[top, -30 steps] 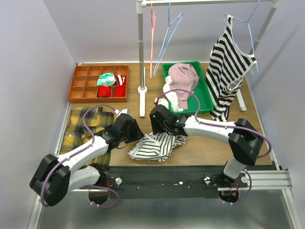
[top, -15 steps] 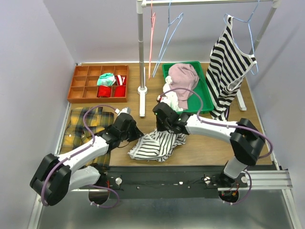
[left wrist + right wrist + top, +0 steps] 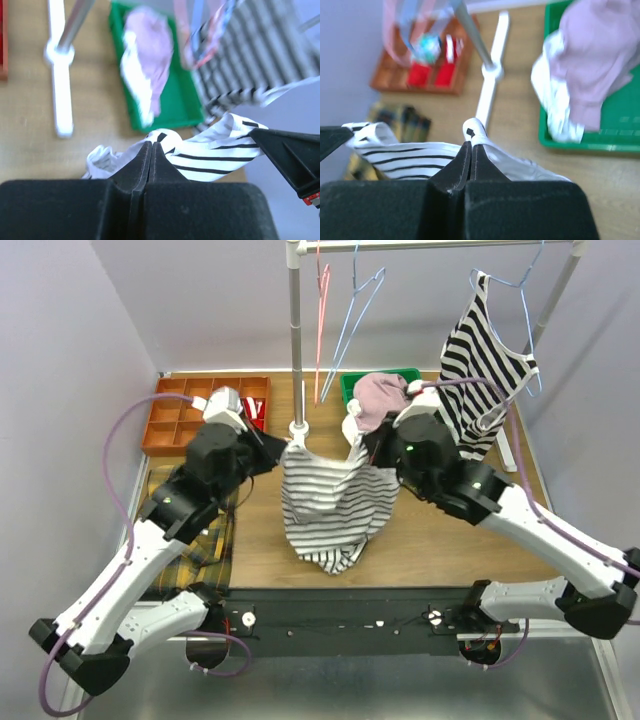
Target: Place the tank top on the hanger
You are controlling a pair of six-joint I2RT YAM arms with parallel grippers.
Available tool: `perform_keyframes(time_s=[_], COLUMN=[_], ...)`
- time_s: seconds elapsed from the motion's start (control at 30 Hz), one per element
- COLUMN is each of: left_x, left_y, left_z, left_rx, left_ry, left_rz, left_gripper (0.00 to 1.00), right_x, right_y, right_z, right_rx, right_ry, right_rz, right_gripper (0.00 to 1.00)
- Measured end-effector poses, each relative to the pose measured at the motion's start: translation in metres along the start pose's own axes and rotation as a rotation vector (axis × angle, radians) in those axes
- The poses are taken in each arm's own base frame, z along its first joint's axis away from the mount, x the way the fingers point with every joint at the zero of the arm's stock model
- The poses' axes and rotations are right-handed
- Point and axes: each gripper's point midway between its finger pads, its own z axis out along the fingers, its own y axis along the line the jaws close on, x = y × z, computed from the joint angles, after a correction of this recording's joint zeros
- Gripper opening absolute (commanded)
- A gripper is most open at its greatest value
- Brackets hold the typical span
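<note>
The tank top (image 3: pixel 330 505), white with thin dark stripes, hangs spread between my two grippers above the table's middle. My left gripper (image 3: pixel 283 448) is shut on its left shoulder strap, and the left wrist view shows the cloth (image 3: pixel 225 150) pinched at the fingertips (image 3: pixel 151 145). My right gripper (image 3: pixel 362 448) is shut on the right strap, with cloth (image 3: pixel 410 155) trailing from its closed tips (image 3: pixel 471 145). The light-blue wire hanger (image 3: pixel 352 325) hangs on the rail behind and above the top, apart from it.
A pink-red hanger (image 3: pixel 320 320) hangs beside the rack pole (image 3: pixel 295 340). A bold-striped top (image 3: pixel 485 365) hangs at the right. Behind the grippers a green tray (image 3: pixel 347 390) holds a pink garment (image 3: pixel 383 400). A brown organizer (image 3: pixel 175 415) and plaid cloth (image 3: pixel 190 510) lie at the left.
Both grippers closed on the tank top's straps and rose from the table, lifting the top so that it now hangs spread between them.
</note>
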Motion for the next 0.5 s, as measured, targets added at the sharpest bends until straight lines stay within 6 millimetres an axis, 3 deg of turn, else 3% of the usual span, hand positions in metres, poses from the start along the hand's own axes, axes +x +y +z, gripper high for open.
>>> perform_keyframes(time_s=[0.13, 0.27, 0.4, 0.5], left_x=[-0.076, -0.139, -0.171, -0.172], left_y=[-0.054, -0.099, -0.123, -0.122], left_z=[-0.034, -0.067, -0.088, -0.09], left_rx=[0.092, 0.173, 0.216, 0.214], left_ry=[-0.162, -0.302, -0.375, -0.379], left_rz=[0.032, 0.058, 0.077, 0.086], left_gripper=[0.0, 0.0, 0.0, 0.0], right_x=[-0.093, -0.162, -0.215, -0.223], right_y=[0.015, 0.025, 0.037, 0.037], right_z=[-0.042, -0.076, -0.098, -0.105], right_rx=[-0.039, -0.065, -0.085, -0.091], right_ry=[-0.208, -0.358, -0.468, -0.491], right_rz=[0.046, 0.063, 0.069, 0.066], right_gripper=[0.01, 0.01, 0.01, 0.01])
